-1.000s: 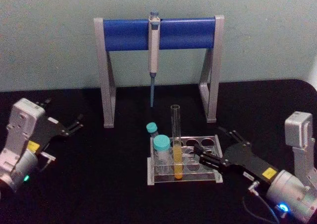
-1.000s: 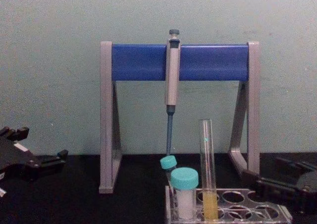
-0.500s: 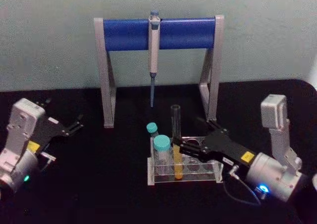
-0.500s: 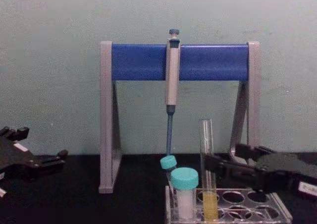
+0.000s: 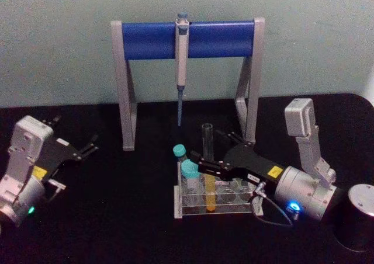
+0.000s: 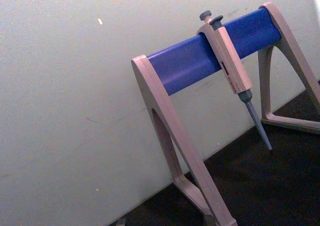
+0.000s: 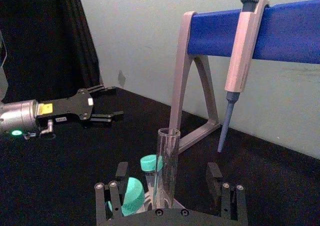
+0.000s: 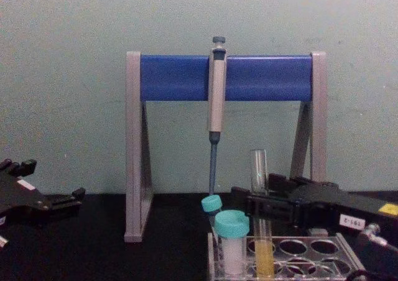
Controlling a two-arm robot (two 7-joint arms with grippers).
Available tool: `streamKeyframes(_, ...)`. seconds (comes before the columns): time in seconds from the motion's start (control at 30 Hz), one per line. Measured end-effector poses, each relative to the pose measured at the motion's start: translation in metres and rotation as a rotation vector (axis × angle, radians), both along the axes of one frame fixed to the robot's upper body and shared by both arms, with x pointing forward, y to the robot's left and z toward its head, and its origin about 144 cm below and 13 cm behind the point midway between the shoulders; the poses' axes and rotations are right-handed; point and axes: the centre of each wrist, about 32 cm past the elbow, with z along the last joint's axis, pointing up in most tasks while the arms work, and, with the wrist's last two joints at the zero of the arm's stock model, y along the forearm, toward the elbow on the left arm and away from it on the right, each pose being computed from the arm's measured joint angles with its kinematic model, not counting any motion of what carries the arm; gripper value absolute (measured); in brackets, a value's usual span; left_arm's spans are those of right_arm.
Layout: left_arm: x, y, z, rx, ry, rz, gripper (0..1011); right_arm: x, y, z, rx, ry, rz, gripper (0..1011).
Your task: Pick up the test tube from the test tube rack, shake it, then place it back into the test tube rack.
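One test tube [image 5: 206, 140] stands upright in the test tube rack [image 5: 234, 211], in the hole just right of the nearer of two teal-capped vials [image 5: 190, 170]. Its open mouth rises well above the rack's top plate, and yellow liquid fills its lower part. The right gripper [image 5: 209, 154] reaches in from the rack's right side, level with the tube's middle and above the rack's holes. Its fingers [image 7: 214, 175] are spread wide, one on each side of the tube, with clear gaps to the glass and nothing held between them. The second vial [image 5: 179, 151] sits behind the first, at the rack's far left corner. The rack rests on a black bench [image 5: 117, 217]. Behind the rack stands a grey pipette stand [image 5: 146, 40] with a blue crossbar. A grey-blue pipette [image 5: 182, 59] hangs from that bar, tip down, above the bench behind the rack. A dark cylinder [image 5: 357, 217] sits well to the rack's right, beside the right arm's body. The left gripper [image 5: 90, 146] is parked far to the rack's left, low over the bench, with its fingers parted and nothing between them.
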Motion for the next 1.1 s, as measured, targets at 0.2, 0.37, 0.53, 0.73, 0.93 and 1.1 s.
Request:
streamKeyframes(0.2, 0.0000, 0.0000, 0.0000, 0.000, 0.000, 0.000, 1001, 0.0039, 0.0020, -0.0007, -0.003, 0.009, 0.003, 1000)
streamKeyframes(0.37, 0.0000, 0.0000, 0.0000, 0.000, 0.000, 0.000, 1001, 0.0053, 0.0035, -0.0016, -0.005, 0.020, 0.010, 1000)
streamKeyframes(0.53, 0.0000, 0.0000, 0.0000, 0.000, 0.000, 0.000, 1001, 0.0064, 0.0043, -0.0018, -0.007, 0.023, 0.013, 1000)
streamKeyframes(0.73, 0.0000, 0.0000, 0.0000, 0.000, 0.000, 0.000, 1001, 0.0063, 0.0043, -0.0019, -0.006, 0.023, 0.013, 1000)
streamKeyframes(0.93, 0.0000, 0.0000, 0.0000, 0.000, 0.000, 0.000, 1001, 0.0063, 0.0040, -0.0017, -0.006, 0.023, 0.013, 1000)
streamKeyframes(1.1, 0.0000, 0.0000, 0.0000, 0.000, 0.000, 0.000, 1001, 0.0062, 0.0038, -0.0017, -0.006, 0.022, 0.012, 942)
